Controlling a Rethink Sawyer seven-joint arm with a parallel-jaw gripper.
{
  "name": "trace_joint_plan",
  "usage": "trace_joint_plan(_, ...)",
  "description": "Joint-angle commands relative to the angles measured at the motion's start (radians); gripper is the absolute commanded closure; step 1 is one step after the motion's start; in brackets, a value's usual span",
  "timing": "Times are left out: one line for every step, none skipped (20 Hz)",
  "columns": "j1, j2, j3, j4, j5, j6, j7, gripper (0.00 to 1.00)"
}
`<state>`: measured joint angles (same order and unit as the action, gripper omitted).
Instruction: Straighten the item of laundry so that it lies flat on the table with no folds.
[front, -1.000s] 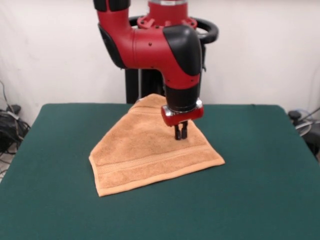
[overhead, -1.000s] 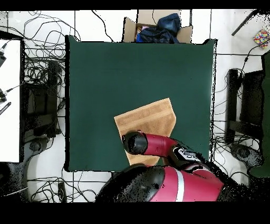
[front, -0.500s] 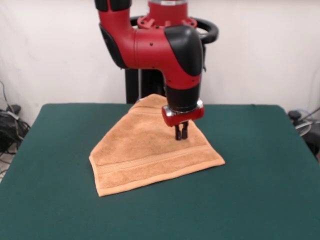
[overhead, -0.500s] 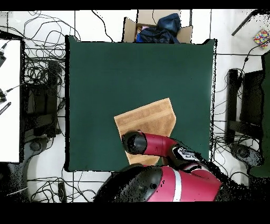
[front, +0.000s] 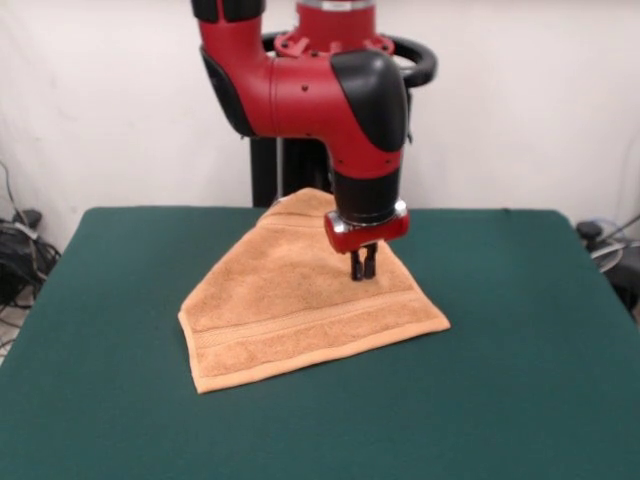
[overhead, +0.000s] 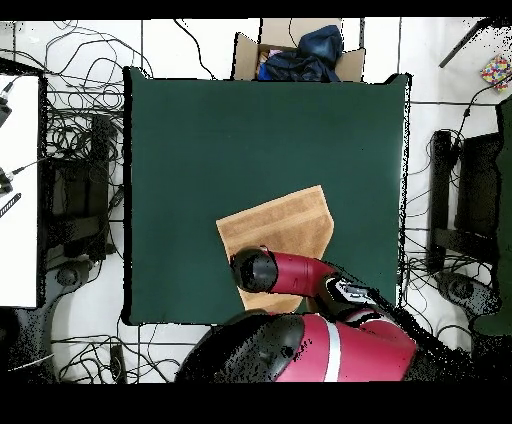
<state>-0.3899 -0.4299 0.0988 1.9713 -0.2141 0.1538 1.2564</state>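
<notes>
Almost nothing had shifted across the last second: the arm stayed in place in the front view, and the towel (front: 305, 300) kept the same outline on the table (front: 520, 400). The gripper (front: 362, 267) hung just above the cloth, right of the frame's centre, its two dark fingers (front: 356, 266) drawn close together with only a sliver between them and nothing visibly pinched. Whether the tips brushed the terry or stood slightly clear of it could not be told from this angle.

The towel lay in the middle of the green top, slightly left of centre in the front view. It read as a tapering shape rather than a square: broad along its lower edge, where a woven band ran from the lower left corner to the right-hand corner, and narrowing toward the top of the frame behind the wrist. That outline suggested a part was folded over or under. From overhead the towel (overhead: 290, 225) showed as a slanted patch in the lower middle of the table (overhead: 200, 130), with its lower part hidden under the red arm (overhead: 290, 272).

As a judgement, the job was only partly done. The cloth rested low with no bunched heap, but the hidden fold needed finding, gripping at a corner and drawing out.
</notes>
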Motion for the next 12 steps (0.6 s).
trace_joint_plan(0.032,0.135,0.153,-0.227,0.102,-0.406,0.309,1.00)
trace_joint_plan(0.023,0.139,0.164,-0.225,0.091,-0.428,0.308,1.00)
trace_joint_plan(0.018,0.141,0.170,-0.223,0.086,-0.441,0.308,1.00)
trace_joint_plan(0.008,0.144,0.183,-0.219,0.075,-0.461,0.308,1.00)
trace_joint_plan(0.003,0.146,0.191,-0.217,0.068,-0.475,0.308,1.00)
trace_joint_plan(-0.003,0.147,0.199,-0.215,0.062,-0.489,0.308,1.00)
trace_joint_plan(-0.008,0.149,0.206,-0.213,0.057,-0.506,0.309,1.00)
trace_joint_plan(-0.013,0.150,0.213,-0.211,0.052,-0.523,0.310,1.00)
trace_joint_plan(-0.015,0.151,0.216,-0.209,0.049,-0.538,0.312,1.00)
trace_joint_plan(-0.028,0.156,0.231,-0.203,0.030,-0.600,0.319,1.00)
trace_joint_plan(-0.031,0.158,0.236,-0.202,0.023,-0.623,0.320,1.00)
trace_joint_plan(-0.033,0.160,0.238,-0.202,0.014,-0.647,0.320,1.00)
